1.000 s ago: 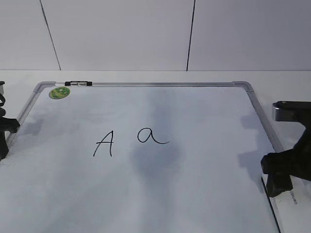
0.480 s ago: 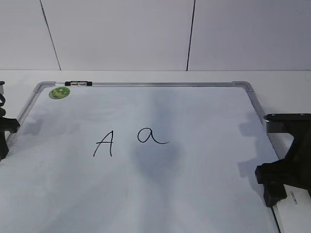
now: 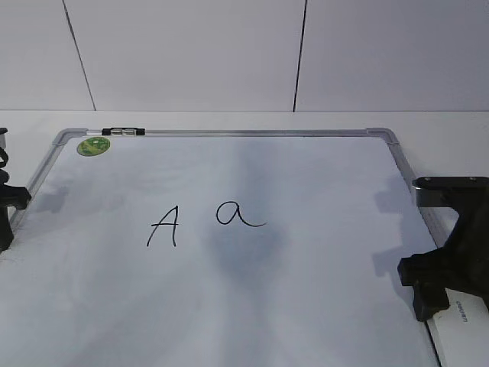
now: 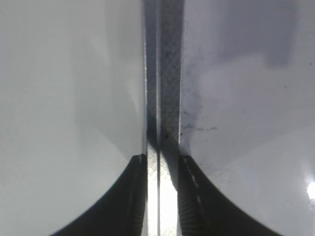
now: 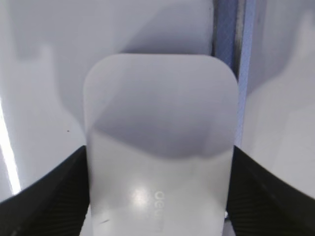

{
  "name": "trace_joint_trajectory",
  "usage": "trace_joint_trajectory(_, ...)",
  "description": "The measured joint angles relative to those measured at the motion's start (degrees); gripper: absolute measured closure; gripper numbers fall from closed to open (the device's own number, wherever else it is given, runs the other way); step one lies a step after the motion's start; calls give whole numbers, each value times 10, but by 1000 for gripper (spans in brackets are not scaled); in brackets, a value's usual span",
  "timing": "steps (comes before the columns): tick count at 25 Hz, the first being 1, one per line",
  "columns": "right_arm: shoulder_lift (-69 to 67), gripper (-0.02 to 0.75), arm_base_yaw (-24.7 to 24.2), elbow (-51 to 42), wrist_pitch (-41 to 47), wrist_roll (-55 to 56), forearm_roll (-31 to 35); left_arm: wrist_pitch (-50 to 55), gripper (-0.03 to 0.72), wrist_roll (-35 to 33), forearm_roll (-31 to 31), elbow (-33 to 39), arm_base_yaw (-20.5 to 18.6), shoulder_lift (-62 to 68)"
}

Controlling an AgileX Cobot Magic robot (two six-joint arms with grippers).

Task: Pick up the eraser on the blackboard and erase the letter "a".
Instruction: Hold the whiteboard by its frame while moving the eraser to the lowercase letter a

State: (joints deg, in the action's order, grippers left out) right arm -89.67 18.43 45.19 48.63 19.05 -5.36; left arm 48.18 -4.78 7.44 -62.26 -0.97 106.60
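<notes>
Right gripper (image 5: 157, 196) straddles the eraser (image 5: 160, 147) on the blackboard (image 3: 306, 290)

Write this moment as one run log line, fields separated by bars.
phase: reach | right gripper: straddling eraser, not lifted | left gripper: astride blackboard frame | letter "a": intact

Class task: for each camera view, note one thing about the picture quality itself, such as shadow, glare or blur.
Exterior view: a soft grey shadow darkens the blackboard below the letter "a". Left wrist view: glare whitens the frame between the left gripper's fingers. Right wrist view: shadow crosses the eraser; its lettering is blurred.
</notes>
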Motion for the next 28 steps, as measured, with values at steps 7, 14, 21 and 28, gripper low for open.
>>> trace_joint_trajectory(7, 0, 141, 0, 0, 0, 0, 0, 0, 540, 0, 0, 0, 0, 0)
trace_joint_trajectory(14, 0, 144, 0, 0, -1, 0, 0, 0, 549, 0, 0, 0, 0, 0)
trace_joint_trajectory(21, 0, 178, 0, 0, 0, 0, 0, 1, 564, 0, 0, 0, 0, 0)
trace_joint_trajectory(28, 0, 199, 0, 0, 0, 0, 0, 3, 566, 0, 0, -1, 0, 0)
